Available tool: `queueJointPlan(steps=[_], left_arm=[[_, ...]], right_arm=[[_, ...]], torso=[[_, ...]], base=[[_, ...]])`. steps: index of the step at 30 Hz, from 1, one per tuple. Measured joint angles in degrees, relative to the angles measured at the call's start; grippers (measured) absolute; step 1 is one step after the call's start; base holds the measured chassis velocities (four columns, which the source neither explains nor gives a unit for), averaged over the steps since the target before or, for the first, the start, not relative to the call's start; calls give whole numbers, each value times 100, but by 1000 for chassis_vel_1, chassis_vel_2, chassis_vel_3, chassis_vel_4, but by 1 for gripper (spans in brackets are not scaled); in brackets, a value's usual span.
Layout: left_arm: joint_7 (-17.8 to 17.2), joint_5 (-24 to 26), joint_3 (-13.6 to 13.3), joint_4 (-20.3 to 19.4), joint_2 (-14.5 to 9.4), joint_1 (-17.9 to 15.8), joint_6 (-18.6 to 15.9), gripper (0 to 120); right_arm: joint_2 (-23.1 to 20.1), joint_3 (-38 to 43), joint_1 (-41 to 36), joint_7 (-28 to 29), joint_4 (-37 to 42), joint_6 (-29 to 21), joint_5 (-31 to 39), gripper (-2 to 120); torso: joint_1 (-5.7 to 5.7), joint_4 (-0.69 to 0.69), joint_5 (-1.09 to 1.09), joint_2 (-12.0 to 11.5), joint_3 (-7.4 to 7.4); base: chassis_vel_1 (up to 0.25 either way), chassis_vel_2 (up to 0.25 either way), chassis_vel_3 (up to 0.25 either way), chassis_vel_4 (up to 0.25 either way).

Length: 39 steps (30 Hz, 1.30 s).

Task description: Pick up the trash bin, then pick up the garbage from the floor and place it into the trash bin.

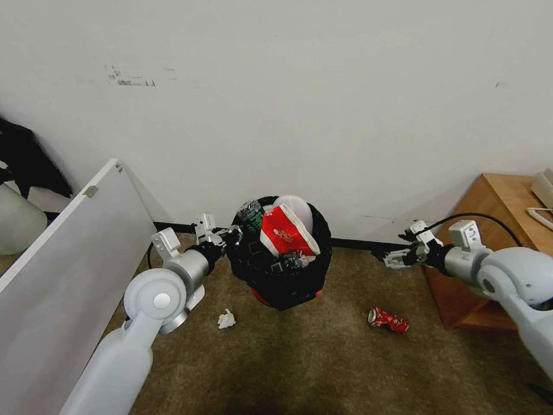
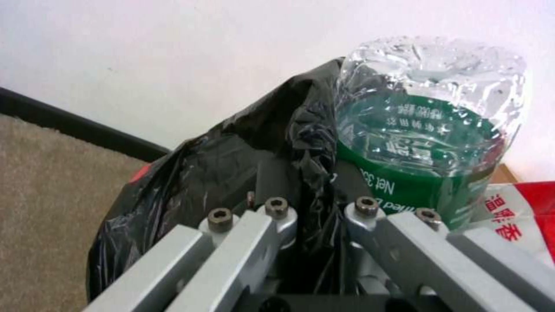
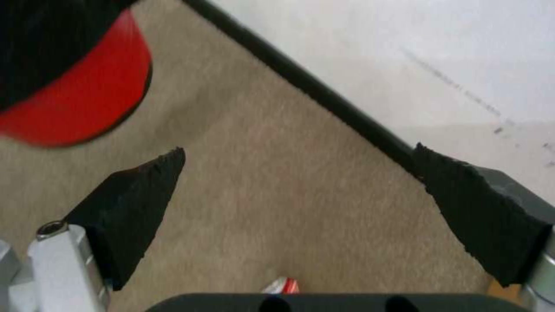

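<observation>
The trash bin (image 1: 288,282), red under a crinkly black bag, stands out in the middle before the wall. Garbage fills it: a red-white carton (image 1: 285,233), a clear green-labelled bottle (image 2: 428,125) and something white. My left gripper (image 1: 230,235) is shut on the bag-covered rim (image 2: 315,208) at the bin's left side. On the floor (image 1: 322,369) lie a white paper wad (image 1: 226,319) and a crushed red can (image 1: 389,320). To the bin's right my right gripper (image 1: 391,256) hangs open above the carpet, its black pads (image 3: 138,203) wide apart around nothing. The bin's red side (image 3: 75,95) shows beyond it.
A white panel (image 1: 69,253) leans at the left, with a pale bucket (image 1: 17,222) behind it. A wooden cabinet (image 1: 489,230) stands at the right against the wall, close to my right arm. A black baseboard (image 3: 324,93) runs along the wall.
</observation>
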<state>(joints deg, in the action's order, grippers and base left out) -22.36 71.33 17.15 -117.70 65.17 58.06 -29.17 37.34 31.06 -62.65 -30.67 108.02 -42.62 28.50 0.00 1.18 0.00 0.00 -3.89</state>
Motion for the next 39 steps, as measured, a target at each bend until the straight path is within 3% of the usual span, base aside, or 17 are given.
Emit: queueJointPlan(steps=[5,12,25,39], left_arm=[[3,-10,-2,14,9,-9,12,3],[14,-15,-2,23,-1,-6,19,3],[33,-41,3,22,-11,16,30,3],[38,-101,-15,-18,17,70,43,3]], right_arm=[[-75,21,-25,-307,-177,32,-230,100],[-187,45,-285,-765,-451,544,-837,100],[-91,-179,-419,-858,-973,1159,-1382,100],[374,-579,-236,-861,-2184,2129,-1925,100]], torso=[[0,0,0,0,0],[0,0,0,0,0],[0,0,0,0,0],[0,0,0,0,0]], base=[[0,0,0,0],[0,0,0,0],[0,0,0,0],[0,0,0,0]])
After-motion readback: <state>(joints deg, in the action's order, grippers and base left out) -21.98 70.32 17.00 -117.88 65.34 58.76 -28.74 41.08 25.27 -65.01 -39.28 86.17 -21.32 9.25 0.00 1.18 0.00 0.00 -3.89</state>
